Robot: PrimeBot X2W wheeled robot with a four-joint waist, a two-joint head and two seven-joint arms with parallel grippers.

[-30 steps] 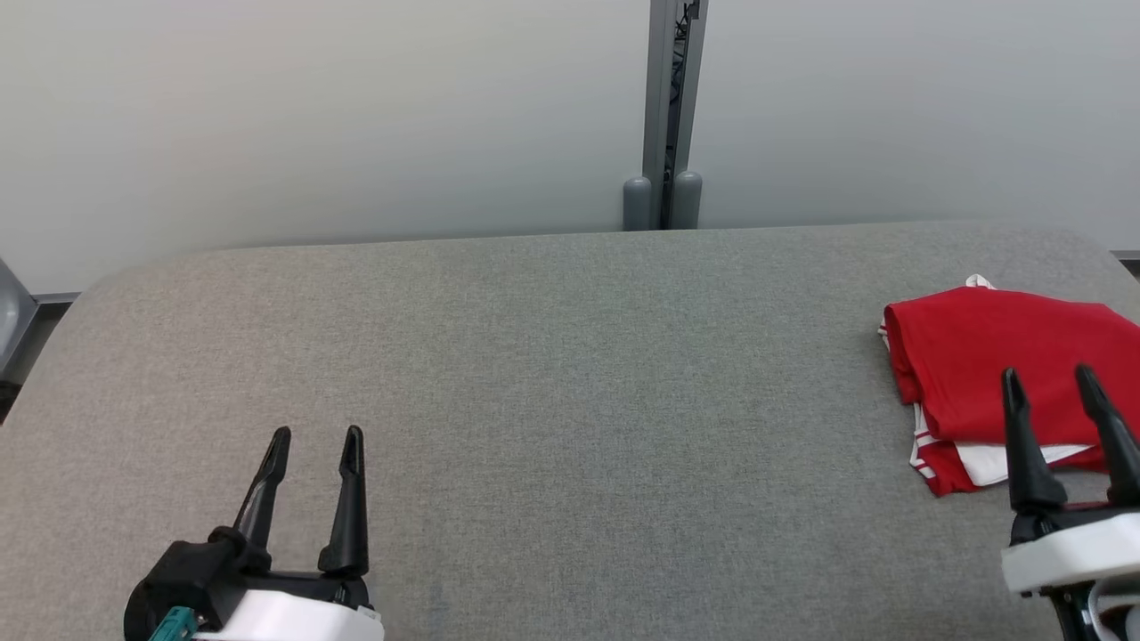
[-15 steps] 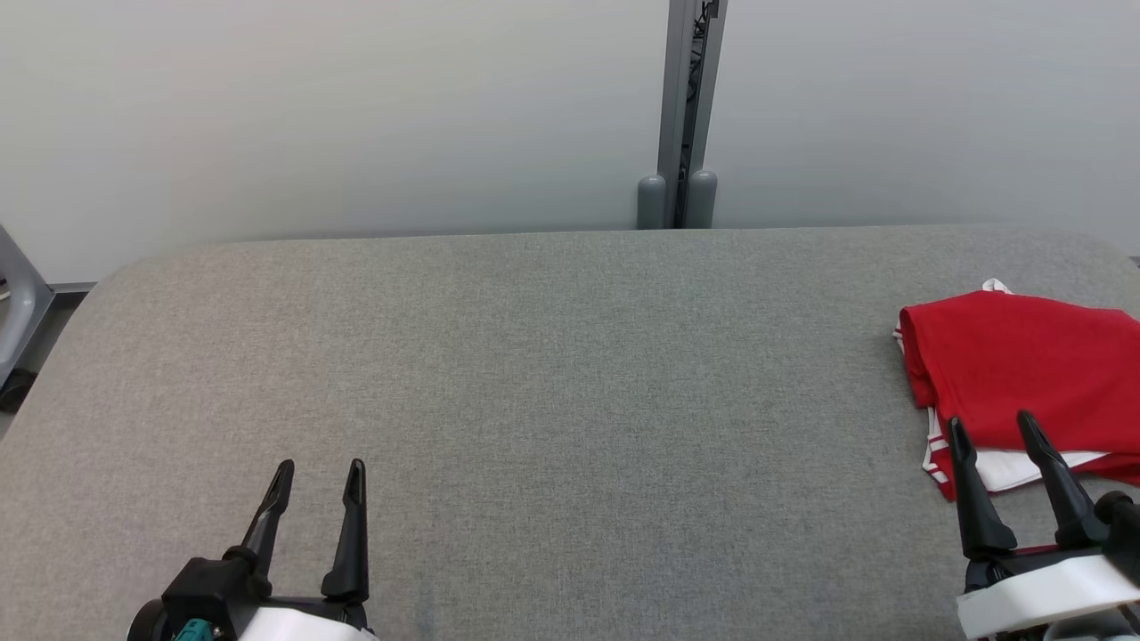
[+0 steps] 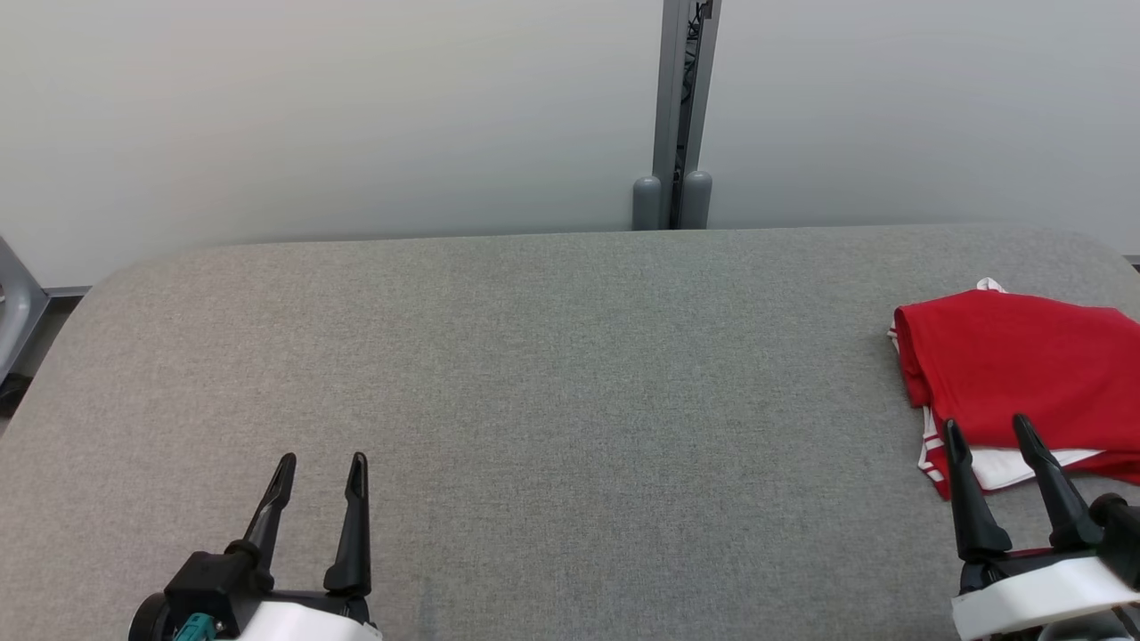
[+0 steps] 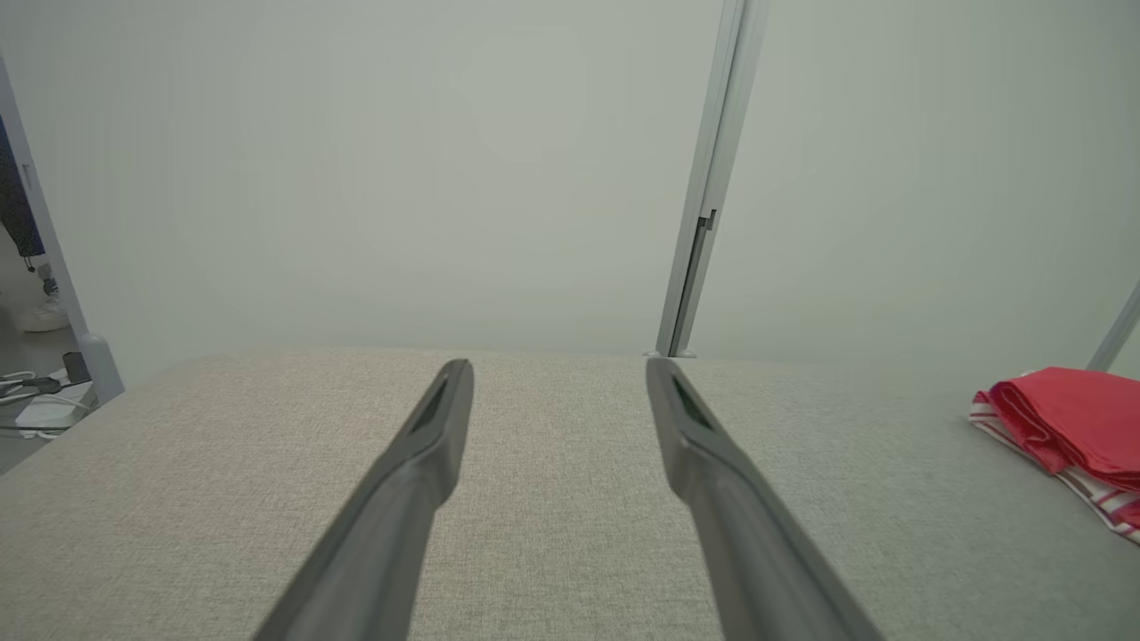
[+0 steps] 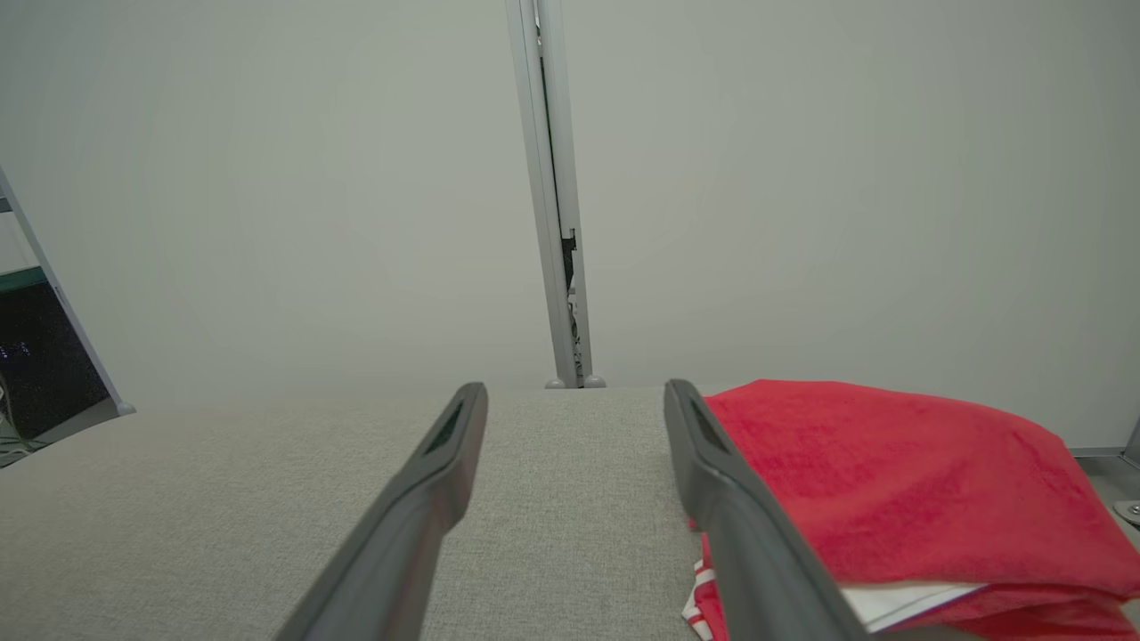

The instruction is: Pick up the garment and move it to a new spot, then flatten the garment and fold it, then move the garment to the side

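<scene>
head view: the folded red garment [image 3: 1015,365] lies flat at the right end of the grey padded table [image 3: 570,356]. its rolled fold faces left and its white-striped hem faces the near edge. the frame cuts off its right part, so the long axis cannot be told. the left gripper [image 3: 321,461] is at lower left, fingers moderately parted, empty. the right gripper [image 3: 984,425] is at the garment's near edge, likewise parted and empty. broad bare cloth lies between them.

left wrist view: the garment [image 4: 1069,418] is at far right, well apart from the fingers.

right wrist view: the garment [image 5: 891,472] is just beside one finger; contact cannot be told.

Head looks down; wrists low, forward; all share garment [image 3: 1015,365].
</scene>
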